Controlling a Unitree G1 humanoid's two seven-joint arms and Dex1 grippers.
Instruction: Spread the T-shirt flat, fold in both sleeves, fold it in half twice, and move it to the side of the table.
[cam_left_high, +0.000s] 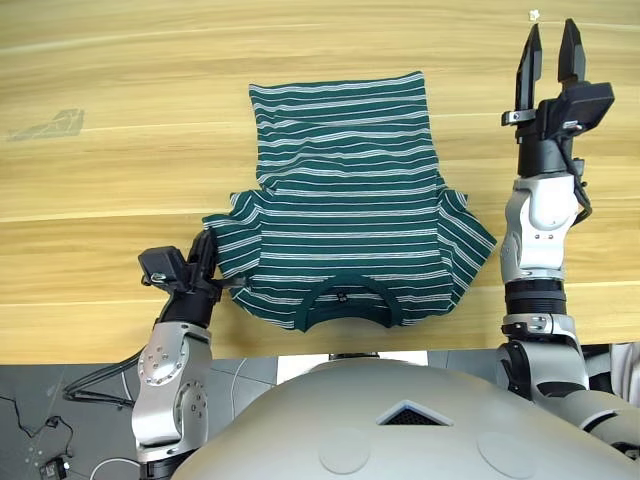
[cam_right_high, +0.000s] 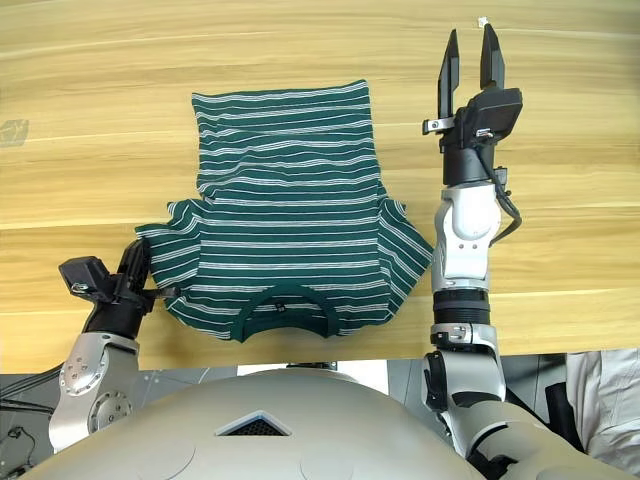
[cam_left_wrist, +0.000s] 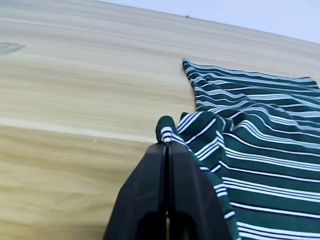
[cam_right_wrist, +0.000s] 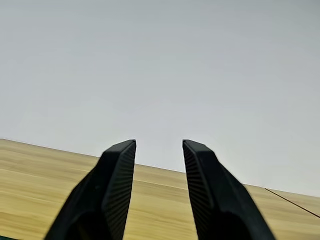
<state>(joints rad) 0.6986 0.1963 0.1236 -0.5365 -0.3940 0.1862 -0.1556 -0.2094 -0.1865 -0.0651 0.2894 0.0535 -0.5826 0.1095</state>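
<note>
T-shirt (cam_left_high: 345, 200) lies on the table (cam_left_high: 120, 180) with its collar toward you and its hem away, so its long axis runs straight out from you. Your left end effector (cam_left_wrist: 166, 150) pinches the edge of the left sleeve (cam_left_high: 232, 232) — the nearer arm for folding inward — while the right end effector (cam_left_high: 551, 45) stands spread and empty, well apart from the right sleeve (cam_left_high: 465, 235).

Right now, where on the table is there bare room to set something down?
Widest bare table is left of the T-shirt, out to the view's edge. A bare strip runs beyond its far hem. Right of it is tighter: the open right gripper stands there. Crowded by the near left sleeve, where the left gripper is shut on it.
</note>
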